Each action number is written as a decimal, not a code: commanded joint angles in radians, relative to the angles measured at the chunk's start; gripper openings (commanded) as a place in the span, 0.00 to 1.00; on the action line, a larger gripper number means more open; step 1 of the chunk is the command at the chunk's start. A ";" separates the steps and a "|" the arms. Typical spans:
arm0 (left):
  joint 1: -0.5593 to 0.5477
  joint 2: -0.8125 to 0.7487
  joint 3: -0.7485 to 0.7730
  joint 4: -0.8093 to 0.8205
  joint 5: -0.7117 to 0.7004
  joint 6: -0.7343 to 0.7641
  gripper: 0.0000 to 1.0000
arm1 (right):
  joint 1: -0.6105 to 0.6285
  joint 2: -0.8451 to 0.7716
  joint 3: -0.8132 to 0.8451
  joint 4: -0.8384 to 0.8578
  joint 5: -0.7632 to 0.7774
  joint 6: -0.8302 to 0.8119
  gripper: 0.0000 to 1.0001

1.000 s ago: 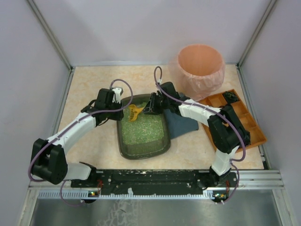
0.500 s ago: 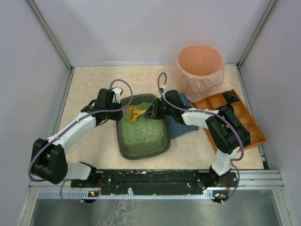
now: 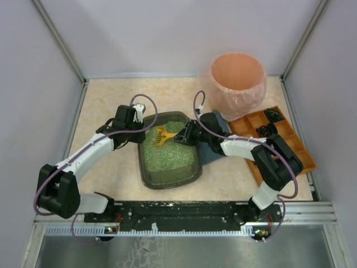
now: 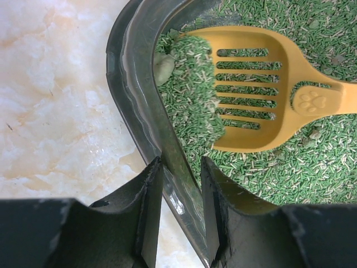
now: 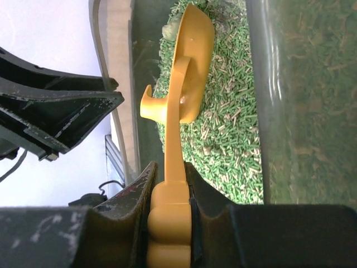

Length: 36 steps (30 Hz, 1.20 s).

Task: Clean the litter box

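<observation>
The dark grey-brown litter box point(image 3: 144, 174) with green litter point(image 3: 169, 157) lies mid-table. My left gripper point(image 3: 146, 130) is shut on the box's far-left rim point(image 4: 177, 167), one finger outside and one inside. My right gripper point(image 3: 184, 135) is shut on the handle of a yellow slotted scoop point(image 3: 162, 134). In the left wrist view the scoop head point(image 4: 254, 92) holds a heap of litter against the far-left wall, beside a pale clump point(image 4: 163, 66). In the right wrist view the scoop point(image 5: 189, 72) stands on edge over the litter.
A round pink-lined bin point(image 3: 237, 78) stands at the back right. An orange compartmented tray point(image 3: 290, 139) lies at the right edge. A blue cloth point(image 3: 212, 149) lies under my right arm beside the box. Grey walls enclose the table.
My right gripper has pulled back to the right, and the scoop has shifted slightly right and turned flatter over the litter. My left gripper has stayed on the rim.
</observation>
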 commanded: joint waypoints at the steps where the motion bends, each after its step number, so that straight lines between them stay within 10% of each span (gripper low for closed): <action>1: -0.013 -0.002 0.029 0.009 0.023 0.005 0.39 | -0.002 -0.122 -0.014 -0.047 0.036 -0.021 0.00; 27: -0.013 -0.010 0.031 0.009 0.018 0.005 0.39 | 0.180 -0.403 0.356 -0.978 0.505 -0.613 0.00; 36: -0.013 -0.013 0.029 0.010 0.011 0.006 0.39 | 0.258 -0.385 0.461 -1.031 0.697 -0.665 0.00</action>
